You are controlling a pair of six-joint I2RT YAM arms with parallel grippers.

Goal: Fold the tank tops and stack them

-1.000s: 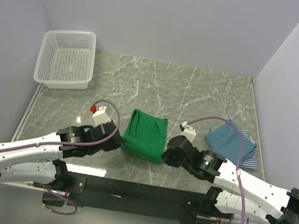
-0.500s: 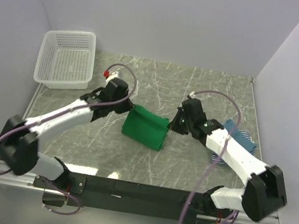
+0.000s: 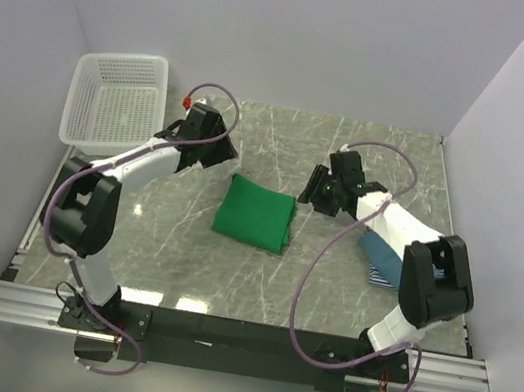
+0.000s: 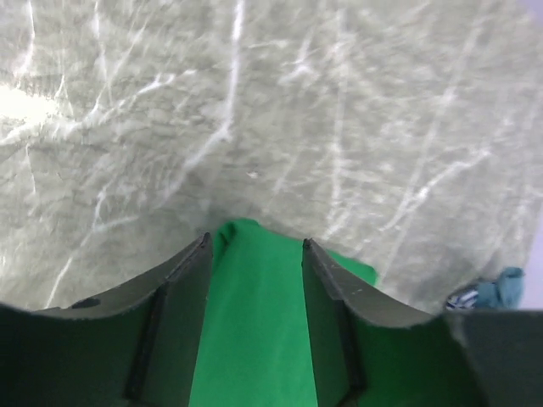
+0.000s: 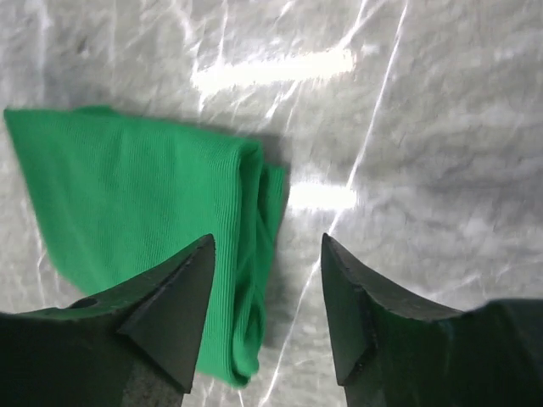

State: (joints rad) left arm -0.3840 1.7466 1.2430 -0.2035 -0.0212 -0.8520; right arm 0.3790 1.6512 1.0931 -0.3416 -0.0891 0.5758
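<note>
Green tank top (image 3: 255, 213), now apart from left hand (image 3: 222, 157), right hand (image 3: 311, 194)

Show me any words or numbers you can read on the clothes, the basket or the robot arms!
None: no view shows any text that can be read.
The green tank top is plain, the white basket has no label, and the left arm and right arm show no legible marking.
</note>
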